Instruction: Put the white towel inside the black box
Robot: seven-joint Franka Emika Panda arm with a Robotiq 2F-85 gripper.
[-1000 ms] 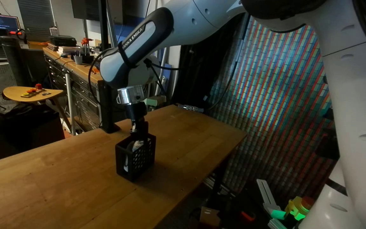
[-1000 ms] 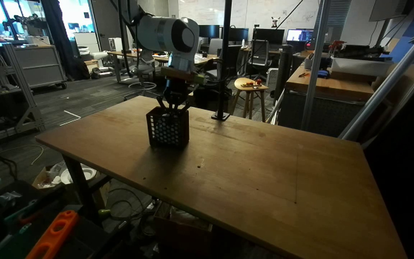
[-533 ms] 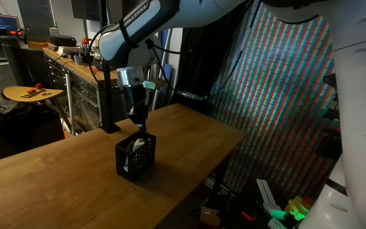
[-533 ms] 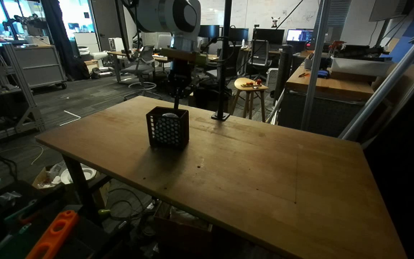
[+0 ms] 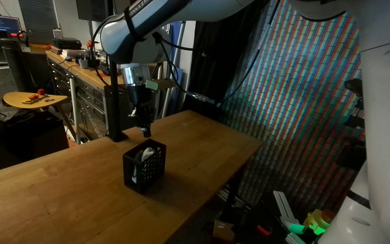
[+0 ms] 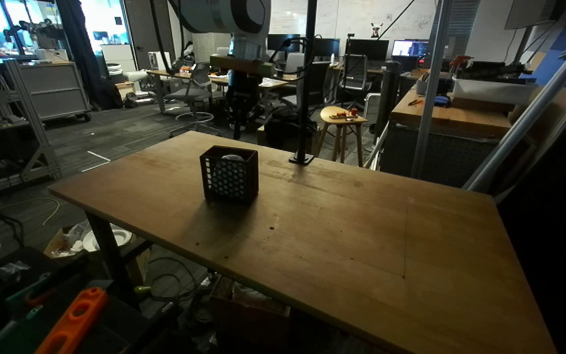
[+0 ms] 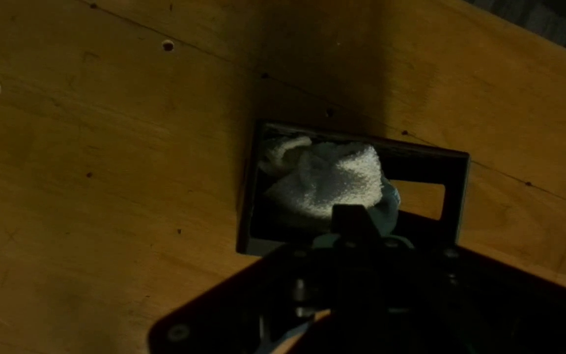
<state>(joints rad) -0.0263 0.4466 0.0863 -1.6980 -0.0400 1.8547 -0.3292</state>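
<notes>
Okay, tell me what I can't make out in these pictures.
White towel: its lower part shows only in patches behind the walls of the black box in both exterior views.
Part of the black box's rim: hidden behind the gripper in the wrist view.
Robot arm: partly cut off by the top edge in both exterior views.
Screen: text too small to read in an exterior view.

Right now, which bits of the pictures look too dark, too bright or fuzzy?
In the wrist view, it's dim, the white towel has a bright patch, and the pincer looks nearly black and soft-edged; in an exterior view, the window glares almost white; in both exterior views, a soft shadow lies by the black box on the table.
</notes>
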